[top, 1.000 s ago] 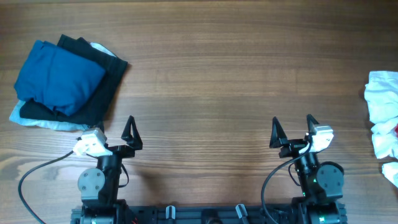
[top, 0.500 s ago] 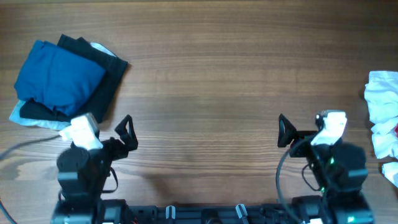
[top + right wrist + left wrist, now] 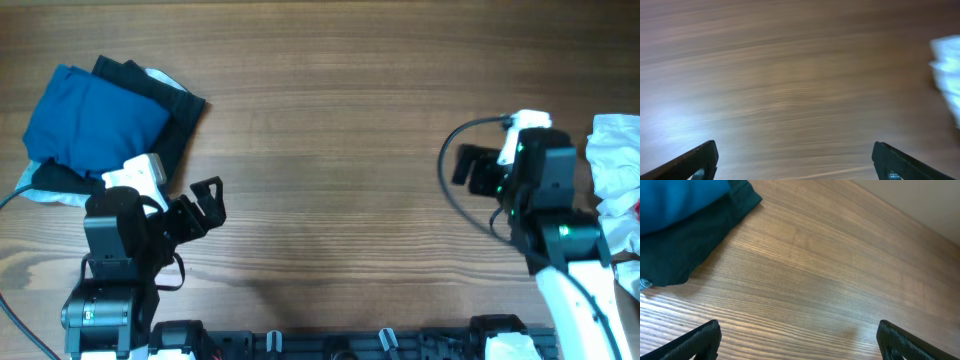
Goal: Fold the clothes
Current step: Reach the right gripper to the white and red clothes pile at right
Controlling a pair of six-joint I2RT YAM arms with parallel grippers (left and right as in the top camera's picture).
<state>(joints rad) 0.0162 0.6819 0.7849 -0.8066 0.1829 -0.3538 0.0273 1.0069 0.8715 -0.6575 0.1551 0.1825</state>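
Both left pincer (image 3: 797, 331) and right pincer (image 3: 795, 151) gape empty; blue garment (image 3: 90, 120) folded, white garment (image 3: 620, 150) crumpled.

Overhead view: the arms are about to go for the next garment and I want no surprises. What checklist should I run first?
1. The left gripper open and empty: ok.
2. The right gripper open and empty: ok.
3. The blue garment folded on the black garment, apart from the left gripper: ok.
4. The white clothes at the right edge wholly in view: not ok, cropped by the frame.
5. Bare table between the arms for spreading: ok.
6. Right wrist view sharp: not ok, blurred.
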